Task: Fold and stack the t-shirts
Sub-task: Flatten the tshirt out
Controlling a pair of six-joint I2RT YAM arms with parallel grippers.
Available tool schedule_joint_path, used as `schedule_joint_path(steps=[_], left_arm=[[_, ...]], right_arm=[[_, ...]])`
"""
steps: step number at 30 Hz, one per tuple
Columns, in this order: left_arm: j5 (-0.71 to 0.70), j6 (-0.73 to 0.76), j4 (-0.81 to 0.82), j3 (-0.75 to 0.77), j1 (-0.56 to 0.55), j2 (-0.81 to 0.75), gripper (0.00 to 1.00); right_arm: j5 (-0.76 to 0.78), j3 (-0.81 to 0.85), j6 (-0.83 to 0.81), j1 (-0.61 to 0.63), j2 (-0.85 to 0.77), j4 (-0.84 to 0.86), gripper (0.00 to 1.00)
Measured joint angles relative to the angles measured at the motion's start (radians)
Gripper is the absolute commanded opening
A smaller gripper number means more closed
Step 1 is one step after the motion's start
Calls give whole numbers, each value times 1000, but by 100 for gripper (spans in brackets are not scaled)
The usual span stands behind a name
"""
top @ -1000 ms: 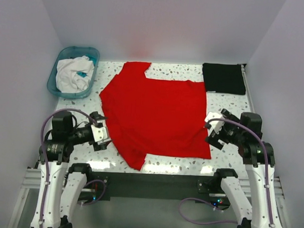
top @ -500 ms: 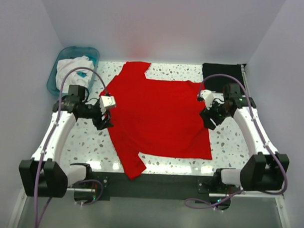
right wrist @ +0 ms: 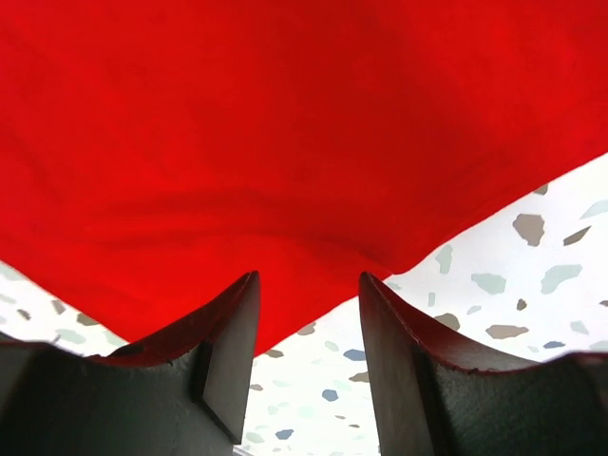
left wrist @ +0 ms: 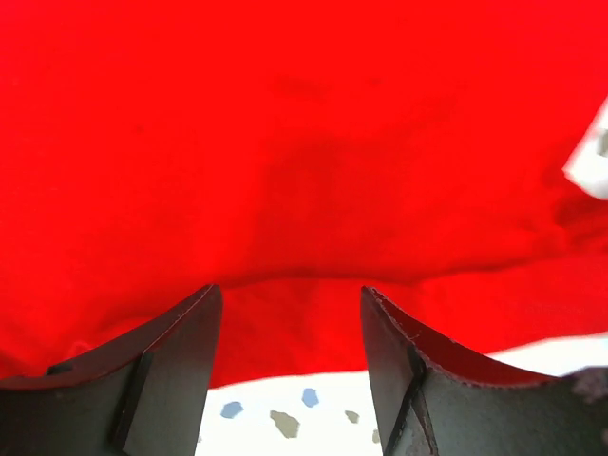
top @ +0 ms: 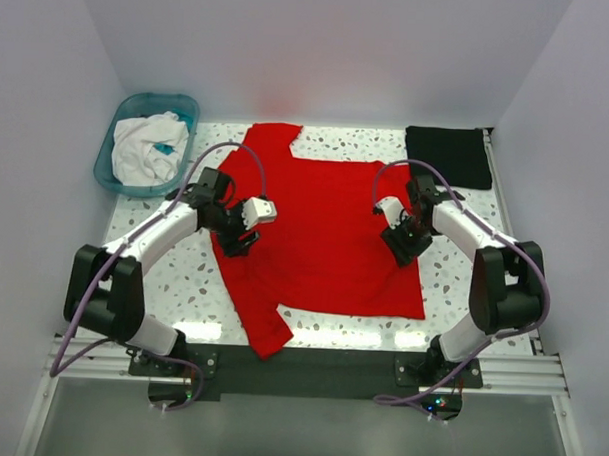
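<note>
The bright red t-shirt (top: 320,224) lies spread flat on the speckled table, one sleeve pointing to the near edge. My left gripper (top: 236,244) is at its left edge and my right gripper (top: 402,246) at its right edge. In the left wrist view the left gripper (left wrist: 290,294) stands open, with the edge of the red cloth (left wrist: 304,142) running between its jaws. In the right wrist view the right gripper (right wrist: 309,280) is also open, astride the edge of the red shirt (right wrist: 285,123). The black t-shirt (top: 447,156) rests folded at the back right corner.
A teal basin (top: 107,163) holding white cloth (top: 147,150) sits at the back left. White walls close in the table on three sides. Bare speckled tabletop (top: 172,283) shows on both sides of the red shirt.
Both arms have come down at the red shirt's side edges. Both pairs of jaws have narrowed. The shirt's lower left sleeve has shifted slightly.
</note>
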Motion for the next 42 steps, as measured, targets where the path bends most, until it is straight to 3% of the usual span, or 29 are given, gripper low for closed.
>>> schedule_joint_path(steps=[11, 18, 32, 36, 42], left_arm=[[-190, -43, 137, 117, -5, 197, 65], [-250, -31, 121, 125, 20, 238, 64], [-288, 171, -143, 176, 326, 192, 58], [-216, 150, -167, 232, 271, 140, 60], [-162, 55, -99, 248, 53, 155, 63]], right_arm=[[78, -10, 13, 0, 65, 34, 47], [92, -10, 12, 0, 70, 34, 47], [116, -30, 2, 0, 112, 18, 46], [115, -28, 2, 0, 112, 14, 45], [116, -22, 2, 0, 116, 8, 44]])
